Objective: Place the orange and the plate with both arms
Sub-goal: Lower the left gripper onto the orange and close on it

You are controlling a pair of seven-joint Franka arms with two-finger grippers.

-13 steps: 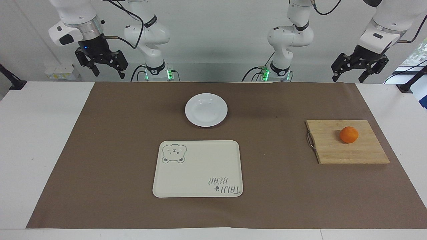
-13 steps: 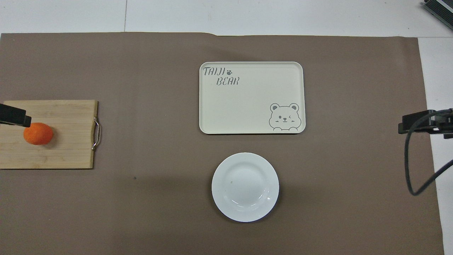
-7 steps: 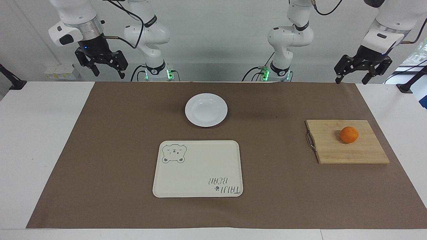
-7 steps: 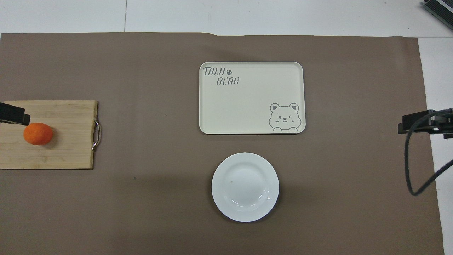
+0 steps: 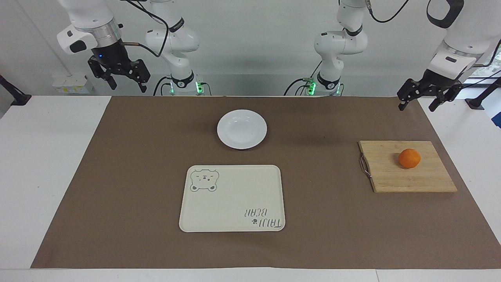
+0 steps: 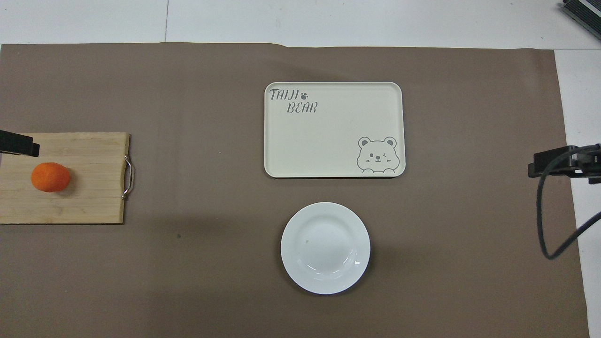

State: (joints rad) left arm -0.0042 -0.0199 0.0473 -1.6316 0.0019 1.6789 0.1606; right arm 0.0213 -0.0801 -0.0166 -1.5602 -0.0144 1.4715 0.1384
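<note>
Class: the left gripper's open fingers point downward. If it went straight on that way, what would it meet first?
Probably the cutting board, beside the orange; the left gripper hangs above the board. Depth is uncertain.

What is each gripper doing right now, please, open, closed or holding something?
Left gripper: open, holding nothing, up in the air above the cutting board at its own end.
Right gripper: open, holding nothing, raised at its own end.
</note>
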